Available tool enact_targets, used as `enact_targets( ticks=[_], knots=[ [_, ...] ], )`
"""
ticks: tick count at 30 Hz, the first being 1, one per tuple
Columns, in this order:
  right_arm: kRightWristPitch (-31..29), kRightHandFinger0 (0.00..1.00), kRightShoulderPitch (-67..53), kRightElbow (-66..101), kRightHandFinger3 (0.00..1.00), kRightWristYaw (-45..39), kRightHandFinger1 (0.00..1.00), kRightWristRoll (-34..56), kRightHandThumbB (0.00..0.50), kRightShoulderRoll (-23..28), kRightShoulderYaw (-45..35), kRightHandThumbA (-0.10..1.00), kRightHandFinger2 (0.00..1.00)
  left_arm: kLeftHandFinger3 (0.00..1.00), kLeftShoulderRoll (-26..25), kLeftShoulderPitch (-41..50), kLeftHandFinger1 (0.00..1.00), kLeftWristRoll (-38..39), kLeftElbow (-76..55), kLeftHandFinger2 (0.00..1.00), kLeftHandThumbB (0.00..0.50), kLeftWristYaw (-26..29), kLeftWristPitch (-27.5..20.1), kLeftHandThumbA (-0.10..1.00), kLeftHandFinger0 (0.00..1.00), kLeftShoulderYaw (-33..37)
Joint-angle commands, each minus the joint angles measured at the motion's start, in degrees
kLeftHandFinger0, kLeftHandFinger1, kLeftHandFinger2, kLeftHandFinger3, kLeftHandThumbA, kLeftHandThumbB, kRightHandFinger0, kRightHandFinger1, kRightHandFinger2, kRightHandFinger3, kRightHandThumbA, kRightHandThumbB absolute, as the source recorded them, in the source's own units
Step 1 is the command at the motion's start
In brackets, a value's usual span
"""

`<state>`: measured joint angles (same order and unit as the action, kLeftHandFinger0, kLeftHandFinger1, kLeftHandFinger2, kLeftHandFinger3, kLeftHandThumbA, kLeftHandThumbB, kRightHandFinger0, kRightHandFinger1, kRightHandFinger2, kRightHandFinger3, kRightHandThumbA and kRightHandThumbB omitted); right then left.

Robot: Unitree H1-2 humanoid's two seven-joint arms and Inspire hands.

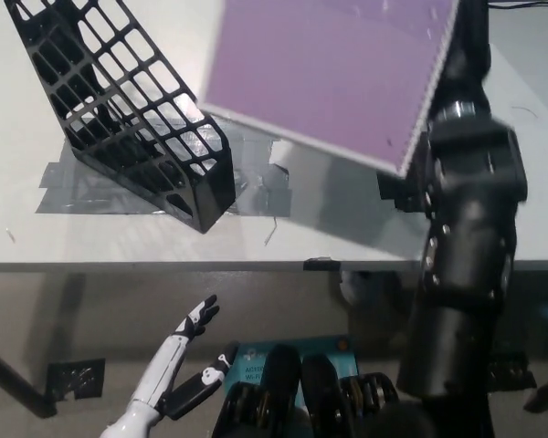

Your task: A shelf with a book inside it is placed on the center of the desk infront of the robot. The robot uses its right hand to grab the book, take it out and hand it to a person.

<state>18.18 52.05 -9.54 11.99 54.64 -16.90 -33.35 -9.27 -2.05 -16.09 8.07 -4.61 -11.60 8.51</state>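
Purple cover, white spiral edge — the book (333, 78) is out of the shelf (128, 119) and held up in the air above the desk (36, 233), well apart from the shelf's open mouth. The black lattice shelf stands empty at the desk's left, on grey tape. The book lies nearly flat to the camera, tilted, its bound edge running down the right side next to the black right arm.

The right hand (466, 50) sits at that bound edge, at the book's upper right; the forearm rises up the right of the frame to meet it. The book hangs clear of any support, so the hand must be gripping it, though the fingers are mostly hidden behind the cover and the wrist.

The left hand (194, 321) rests low, below the desk edge at lower left, fingers apart, holding nothing.

No person shows in the head view. By the look of it, extraction is done and only the handover remains. The book's free long edge points left and away from the arm — likely the side a receiver would take. Where that receiver stands cannot be told.
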Motion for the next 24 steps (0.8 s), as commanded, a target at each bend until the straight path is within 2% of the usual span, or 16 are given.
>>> enact_targets(
  ticks=[1, 4, 5, 6, 7, 11, 17, 21, 24],
  knots=[
    [0.8, 0.0, -1.0, -0.9, 1.0, -0.7, 0.3, 7.4, 0.058, 0.2, -1.0, -0.1, 0.69, 1.0, -1.0, 1.1, 1.0, 0.4, -1.5, 1.0, 0.354, 1.3, -2.9, 0.67, 1.0, -0.9],
    [0.2, 0.0, -2.0, -2.8, 1.0, -1.2, 0.24, 7.9, 0.042, 0.8, -1.5, -0.1, 0.63, 1.0, -0.9, 1.2, 1.0, 1.0, -1.4, 1.0, 0.366, 1.1, -3.0, 0.68, 1.0, -1.2],
    [-0.2, 0.0, -2.4, -4.0, 1.0, -1.1, 0.23, 7.7, 0.051, 1.1, -1.8, -0.1, 0.65, 1.0, -0.9, 1.3, 1.0, 1.0, -1.5, 1.0, 0.367, 1.1, -3.0, 0.68, 1.0, -1.3],
    [-0.4, 0.0, -2.5, -4.4, 1.0, -1.0, 0.23, 7.7, 0.051, 1.3, -2.0, -0.1, 0.65, 1.0, -0.8, 1.4, 1.0, 0.9, -1.5, 1.0, 0.367, 1.1, -3.0, 0.68, 1.0, -1.3],
    [-0.6, 0.0, -3.1, -6.1, 1.0, -1.5, 0.24, 7.2, 0.021, 1.8, -2.0, -0.1, 0.65, 1.0, -0.9, 1.5, 1.0, 0.9, -1.6, 1.0, 0.362, 1.0, -2.8, 0.69, 1.0, -1.3],
    [-2.5, 0.0, -3.5, -12.1, 1.0, -3.7, 0.28, 6.2, 0.014, 2.8, -2.5, -0.1, 0.65, 1.0, -0.9, 1.5, 1.0, 1.0, -1.6, 1.0, 0.359, 0.6, -2.8, 0.69, 1.0, -1.4],
    [-6.2, 0.0, -3.0, -22.8, 1.0, -6.0, 0.23, 4.8, 0.006, 4.2, -3.3, -0.1, 0.58, 1.0, -0.9, 1.4, 1.0, 0.3, -1.6, 1.0, 0.349, 1.0, -3.4, 0.68, 1.0, -1.3],
    [-8.5, 0.0, -1.7, -29.1, 1.0, -7.0, 0.16, 3.9, 0.031, 5.2, -3.4, -0.1, 0.54, 1.0, -0.7, 1.1, 1.0, 0.8, -1.5, 1.0, 0.359, 0.9, -3.4, 0.68, 1.0, -1.5],
    [-9.5, 0.0, -0.9, -31.0, 1.0, -7.9, 0.15, 4.3, 0.038, 5.5, -3.5, -0.1, 0.55, 1.0, -0.5, 1.1, 1.0, 0.9, -1.5, 1.0, 0.359, 1.1, -3.2, 0.67, 1.0, -1.6]
  ],
)
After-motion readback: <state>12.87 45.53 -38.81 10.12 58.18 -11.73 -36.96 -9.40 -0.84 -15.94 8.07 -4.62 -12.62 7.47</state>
